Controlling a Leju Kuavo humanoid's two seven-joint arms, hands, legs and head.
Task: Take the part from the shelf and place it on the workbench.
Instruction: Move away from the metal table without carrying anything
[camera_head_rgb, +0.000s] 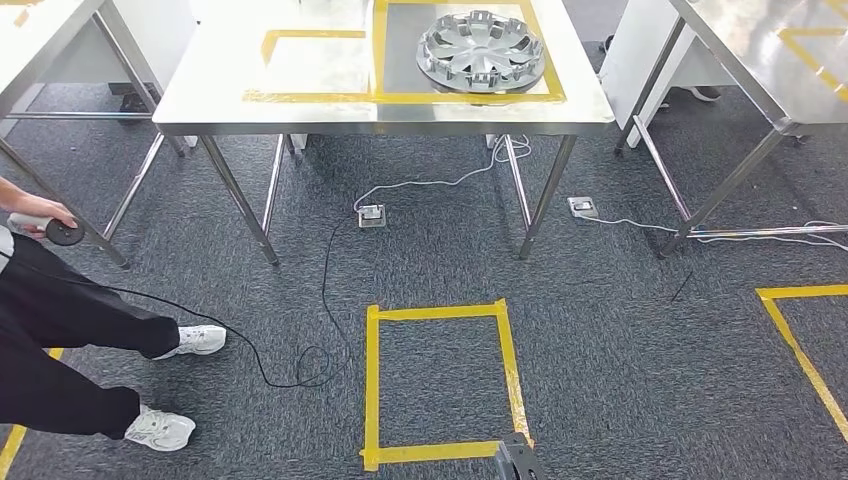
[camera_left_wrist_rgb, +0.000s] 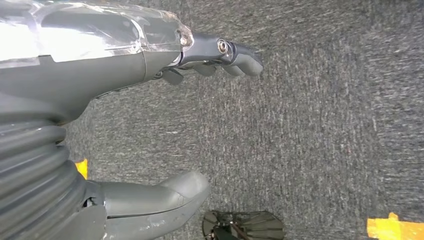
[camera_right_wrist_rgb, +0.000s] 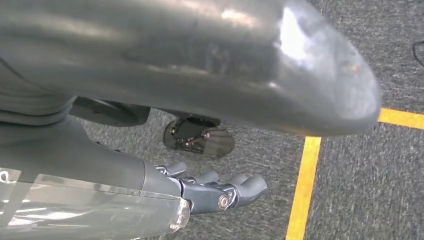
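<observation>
The part, a silver wheel cover (camera_head_rgb: 481, 49), lies flat on the steel workbench (camera_head_rgb: 300, 105), inside a yellow tape outline at its right end. My left hand (camera_left_wrist_rgb: 100, 70) hangs over grey carpet, its fingers (camera_left_wrist_rgb: 235, 55) stretched out and well apart from the thumb (camera_left_wrist_rgb: 165, 197), with nothing between them. My right hand (camera_right_wrist_rgb: 115, 170) also hangs above the carpet next to a yellow tape line. Its fingers (camera_right_wrist_rgb: 235, 190) are slightly curled and it holds nothing.
A yellow tape square (camera_head_rgb: 440, 380) marks the carpet in front of me. Cables run to two floor sockets (camera_head_rgb: 371, 215) (camera_head_rgb: 583, 207) under the workbench. More steel tables stand at far left (camera_head_rgb: 40, 40) and right (camera_head_rgb: 760, 60). A person (camera_head_rgb: 60, 330) at the left holds a black round device (camera_head_rgb: 62, 232).
</observation>
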